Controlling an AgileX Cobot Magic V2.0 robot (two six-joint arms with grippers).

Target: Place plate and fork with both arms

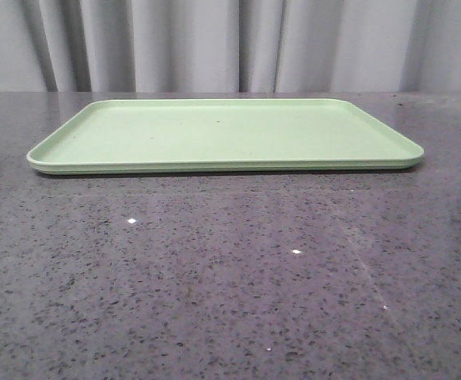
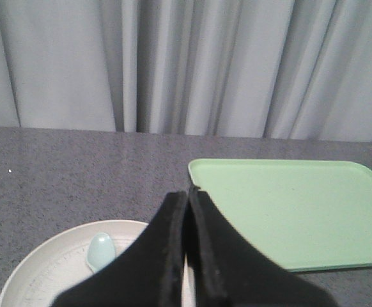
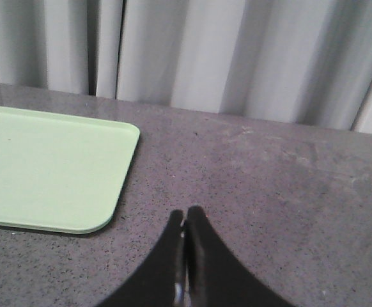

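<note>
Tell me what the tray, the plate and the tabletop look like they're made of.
Tray: probably matte plastic or melamine; even light green, thin moulded rim. Plate: cream, dull finish, likely plastic too, though ceramic is possible. Tabletop: polished dark speckled stone or a stone-look composite, showing glints.

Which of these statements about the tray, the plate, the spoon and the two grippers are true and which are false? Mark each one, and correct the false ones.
1. The light green tray has nothing on it. True.
2. The pale blue spoon lies on the tray. False: it lies in the cream plate, which sits on the table beside the tray.
3. The left gripper has its fingers closed together. True.
4. The right gripper is holding a yellow fork. False: its fingers are shut on nothing, and no fork shows in any view.
5. The plate is stacked on the tray. False: it rests on the dark speckled table, apart from the tray.
</note>
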